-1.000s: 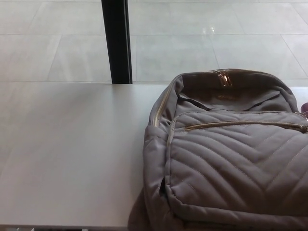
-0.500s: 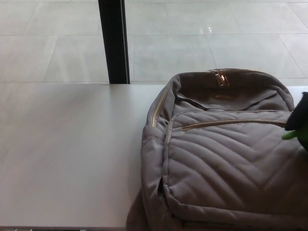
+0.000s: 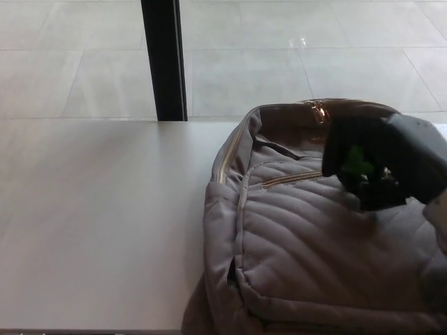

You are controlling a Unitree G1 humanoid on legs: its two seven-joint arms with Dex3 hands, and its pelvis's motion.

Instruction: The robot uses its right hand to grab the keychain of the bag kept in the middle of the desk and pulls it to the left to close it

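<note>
A taupe quilted backpack [image 3: 307,258] lies flat on the right half of the white desk [image 3: 105,223]. Its gold front-pocket zipper [image 3: 290,179] runs rightward and disappears under my right hand. The top opening shows a gold zipper pull [image 3: 321,112] at the far edge. My right hand [image 3: 380,160], black with a green patch, hovers over the bag's upper right part, covering the zipper's right end. No keychain shows; whether the fingers grip anything is hidden. My left hand does not show.
A black post [image 3: 164,59] stands behind the desk's far edge, over pale floor tiles [image 3: 279,56]. The desk's front edge [image 3: 91,329] runs along the bottom of the picture.
My right hand has come in from the right edge and moved left over the bag's upper part, now hiding the zipper's right end. The bag has not moved.
</note>
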